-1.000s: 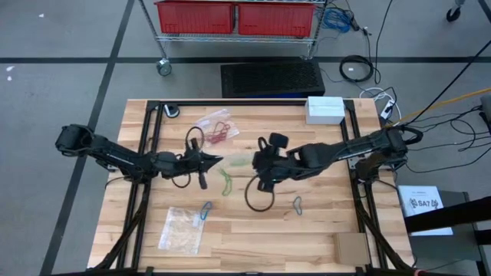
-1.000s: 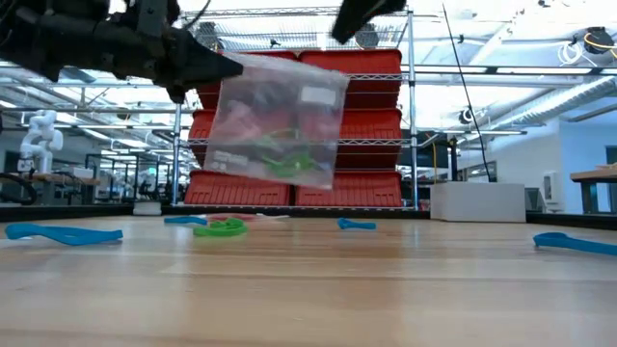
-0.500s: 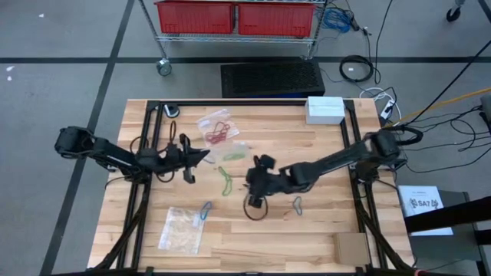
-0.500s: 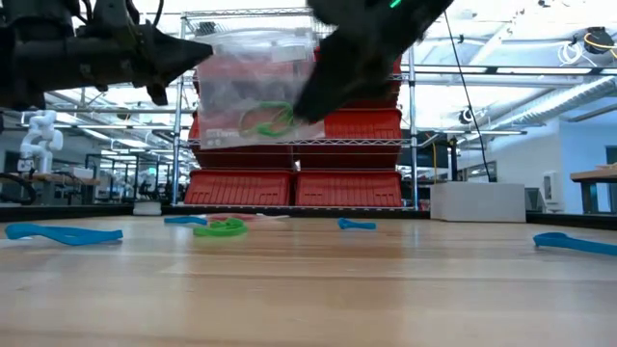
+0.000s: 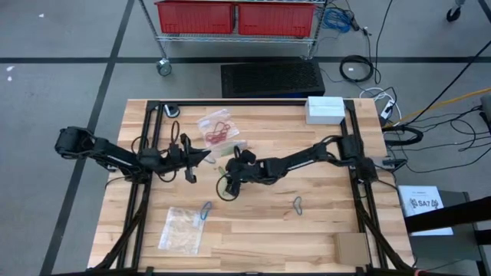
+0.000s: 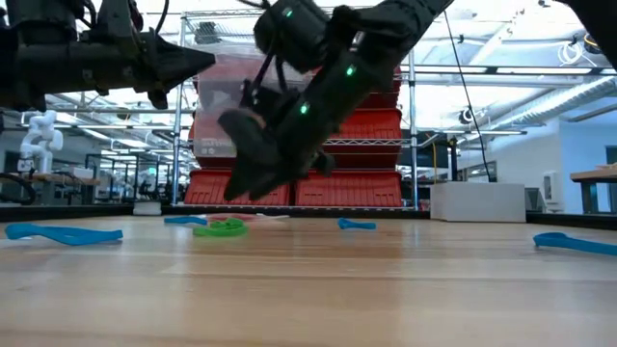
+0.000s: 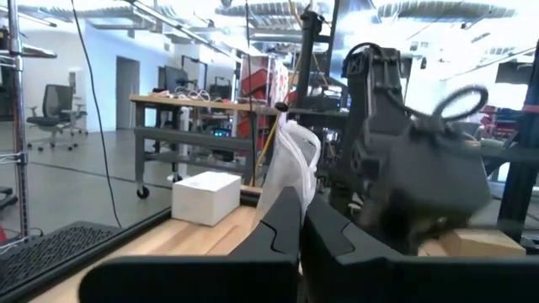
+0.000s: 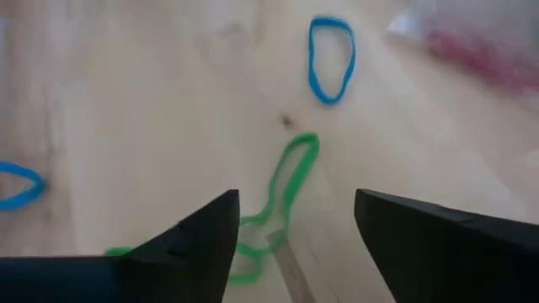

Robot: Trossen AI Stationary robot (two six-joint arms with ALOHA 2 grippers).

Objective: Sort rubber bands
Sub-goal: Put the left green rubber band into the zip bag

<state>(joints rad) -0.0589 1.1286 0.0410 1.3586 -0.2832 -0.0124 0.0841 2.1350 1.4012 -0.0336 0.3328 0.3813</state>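
Green rubber band (image 8: pixel 282 198) | between fingers of part-open, empty right pincer (image 8: pixel 290 231) | left pincer (image 7: pixel 301 220) clamps clear bag (image 7: pixel 290 164)

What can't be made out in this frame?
- High view: green band hidden under the right tool.
- Low view: held bag largely covered by the right arm; contents unreadable.
- Left wrist view: left tool pinches the bag; table bands out of frame.
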